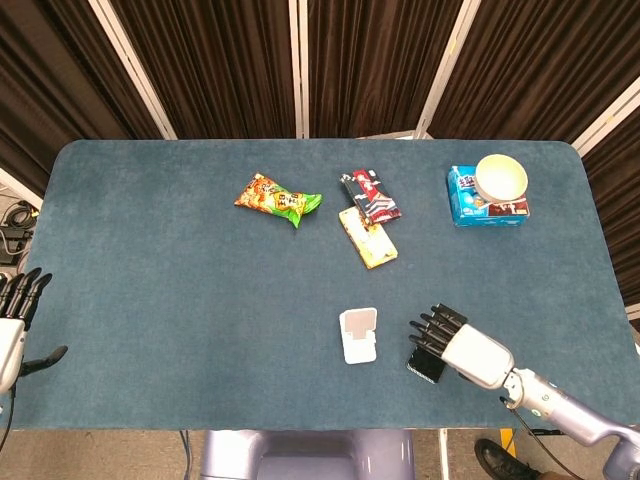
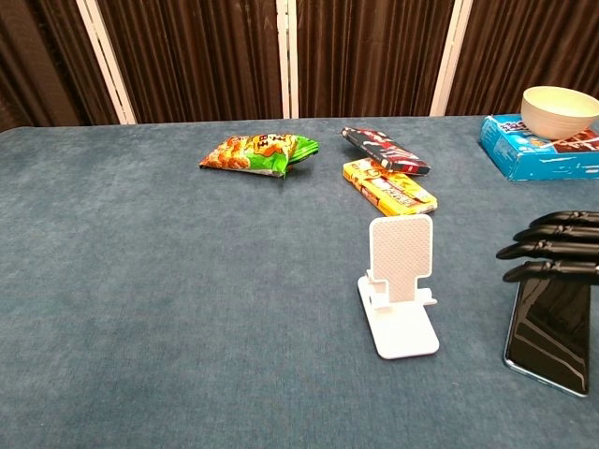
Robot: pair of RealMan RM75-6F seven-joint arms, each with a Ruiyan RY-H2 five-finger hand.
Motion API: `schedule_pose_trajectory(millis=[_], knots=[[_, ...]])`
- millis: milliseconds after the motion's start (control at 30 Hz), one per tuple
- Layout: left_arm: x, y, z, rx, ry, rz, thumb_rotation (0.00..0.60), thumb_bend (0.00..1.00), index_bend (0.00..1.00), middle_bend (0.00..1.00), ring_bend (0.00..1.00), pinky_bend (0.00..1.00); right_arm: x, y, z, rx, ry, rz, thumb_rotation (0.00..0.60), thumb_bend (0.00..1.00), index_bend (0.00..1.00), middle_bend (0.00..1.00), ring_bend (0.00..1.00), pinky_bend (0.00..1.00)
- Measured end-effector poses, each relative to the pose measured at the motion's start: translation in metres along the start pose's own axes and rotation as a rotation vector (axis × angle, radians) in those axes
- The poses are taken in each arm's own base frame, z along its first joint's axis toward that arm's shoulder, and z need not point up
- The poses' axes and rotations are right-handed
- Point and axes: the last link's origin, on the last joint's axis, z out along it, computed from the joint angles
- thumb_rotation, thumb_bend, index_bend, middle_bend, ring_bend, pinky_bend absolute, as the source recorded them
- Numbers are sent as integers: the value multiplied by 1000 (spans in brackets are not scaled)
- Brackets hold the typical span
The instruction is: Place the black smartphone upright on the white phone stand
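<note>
Right hand (image 1: 462,345) with fingers stretched flat over phone (image 1: 427,364), grasp impossible to tell, stand (image 1: 358,335) just left of it, left hand (image 1: 18,312) released, far off.

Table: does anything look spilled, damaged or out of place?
Nothing spilled or damaged. Only oddity: the red-black packet leans across the yellow box, and the bowl sits on the blue box.

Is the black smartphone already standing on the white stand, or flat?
Flat. The black smartphone lies on the blue table beside the white plastic phone stand, under the right robot hand.
</note>
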Motion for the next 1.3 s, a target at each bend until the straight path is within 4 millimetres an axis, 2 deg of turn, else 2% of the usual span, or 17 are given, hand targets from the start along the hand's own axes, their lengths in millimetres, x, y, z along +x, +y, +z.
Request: schedule_pose_trajectory(millis=[367, 667, 933, 1033, 1200, 1300], knots=[[0, -1, 0, 1, -2, 0, 600, 0, 0, 0, 0, 0, -11, 3, 16, 41, -103, -136, 600, 6, 154, 142, 35, 123], [0, -2, 2, 7, -5, 0, 600, 0, 0, 0, 0, 0, -22, 11, 16, 14, -157, -140, 600, 27, 172, 156, 42, 124], [-1, -1, 2, 7, -9, 2, 600, 0, 0, 0, 0, 0, -30, 9, 21, 32, -164, -130, 600, 78, 184, 167, 58, 145], [-1, -1, 2, 6, -12, 3, 600, 0, 0, 0, 0, 0, -32, 7, 23, 39, -168, -127, 600, 139, 258, 229, 114, 183], [-2, -2, 3, 8, -14, 3, 600, 0, 0, 0, 0, 0, -31, 6, 25, 41, -140, -119, 600, 325, 515, 476, 372, 405], [-2, -2, 3, 9, -17, 2, 600, 0, 0, 0, 0, 0, -31, 7, 24, 41, -120, -112, 600, 395, 569, 536, 438, 457]])
